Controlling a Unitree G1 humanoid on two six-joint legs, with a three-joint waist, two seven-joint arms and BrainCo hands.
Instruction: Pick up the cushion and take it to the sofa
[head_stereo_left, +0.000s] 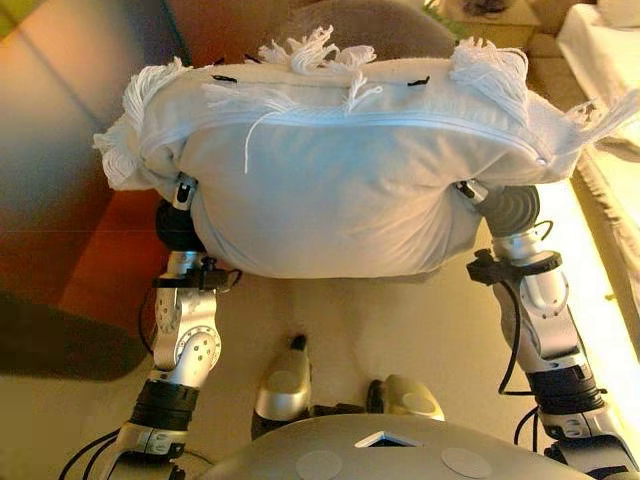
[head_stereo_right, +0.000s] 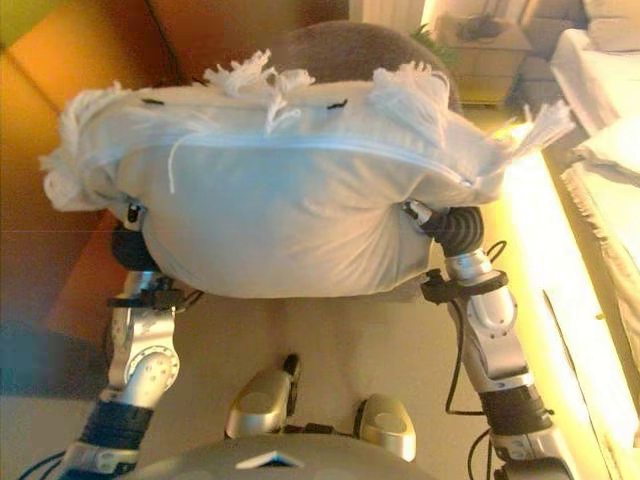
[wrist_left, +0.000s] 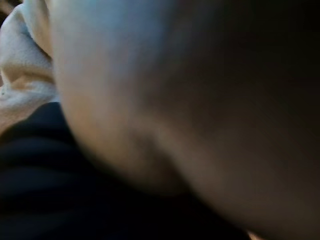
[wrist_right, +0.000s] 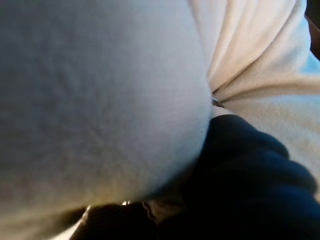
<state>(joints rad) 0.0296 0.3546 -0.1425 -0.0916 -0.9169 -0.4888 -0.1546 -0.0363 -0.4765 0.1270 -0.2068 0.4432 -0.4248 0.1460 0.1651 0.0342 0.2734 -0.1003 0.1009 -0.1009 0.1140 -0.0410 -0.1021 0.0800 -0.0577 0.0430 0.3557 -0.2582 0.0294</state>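
Observation:
A big white cushion (head_stereo_left: 340, 190) with a zip seam and tassels on its corners is held up off the floor in front of me, between my two arms. My left hand (head_stereo_left: 178, 225) presses against its left underside, and a finger tip shows there above the dark wrist cover. On the other side my right hand (head_stereo_left: 510, 208) is tucked under the cushion's right end. In the left wrist view the cushion's cloth (wrist_left: 100, 75) fills the picture beside the dark cover (wrist_left: 40, 165). The right wrist view is the same: white cloth (wrist_right: 90, 90) against the dark cover (wrist_right: 250, 175).
An orange-brown piece of furniture (head_stereo_left: 90, 150) runs along the left. A rounded brown seat back (head_stereo_left: 370, 25) rises just behind the cushion. White bedding (head_stereo_left: 610, 60) and a lit edge (head_stereo_right: 550, 250) lie on the right, with a small bedside table (head_stereo_right: 485, 45) at the back.

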